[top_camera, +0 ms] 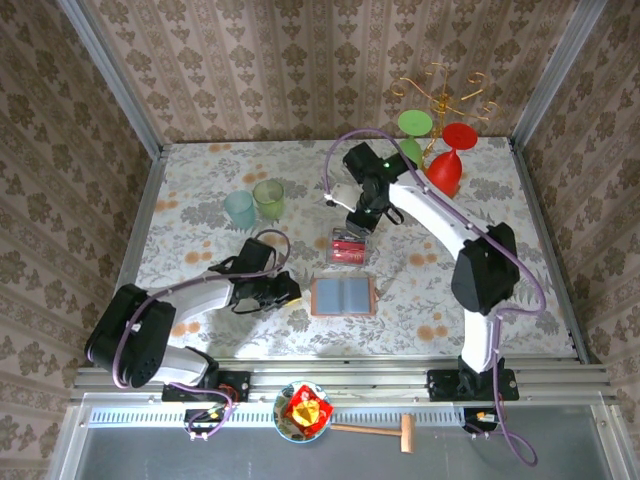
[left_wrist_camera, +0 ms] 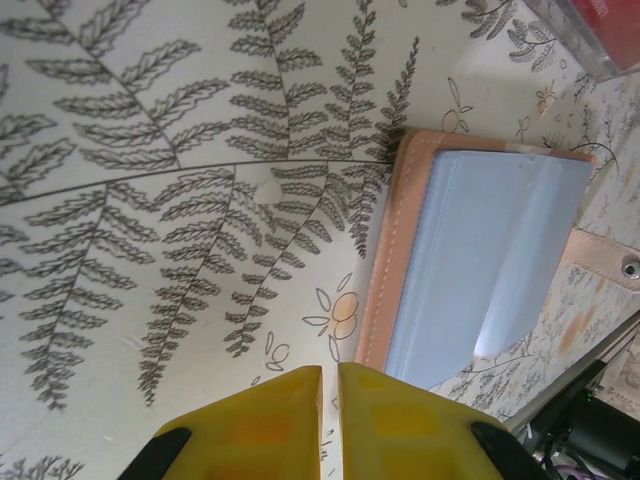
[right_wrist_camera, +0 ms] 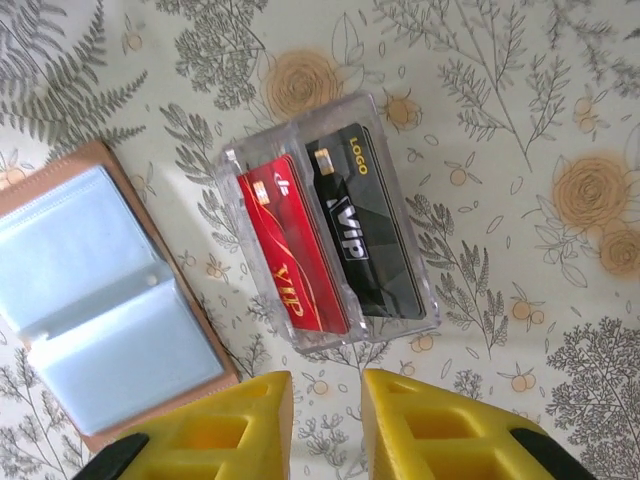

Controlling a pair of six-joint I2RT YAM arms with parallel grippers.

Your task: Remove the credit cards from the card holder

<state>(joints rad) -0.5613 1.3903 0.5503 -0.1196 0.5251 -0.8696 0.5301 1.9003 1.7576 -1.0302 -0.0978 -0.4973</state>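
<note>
**A:** Two hands, nearest first. What is the left one doing?

**B:** My left hand (left_wrist_camera: 330, 385) sits low over the surface (left_wrist_camera: 150, 200), fingers drawn together on nothing. It is just beside the stitched left edge of the card holder (left_wrist_camera: 480, 260). I judge it is parked there to steady the holder if it slides.

**A:** And the holder itself?

**B:** It lies open and flat between my arms with its grey-blue pockets up, so a card can be slid in from above.

**A:** Where are the cards?

**B:** Beyond the holder and apart from it, the credit cards (right_wrist_camera: 295, 250), one red and one black, lie side by side in a clear tray (right_wrist_camera: 290, 130). My right hand (right_wrist_camera: 327, 390) hovers over that tray, fingers a little apart and empty.

**A:** What does each camera add?

**B:** From above I get the layout, but the cards are a red smear. My right wrist camera reads their lettering and shows pockets with no card in them. My left wrist camera shows how near my fingers are to the holder, though I cannot tell if they touch it. Farther back, the cups (top_camera: 240, 210) and the glass stand (top_camera: 437, 95) are well apart from all this.
</note>
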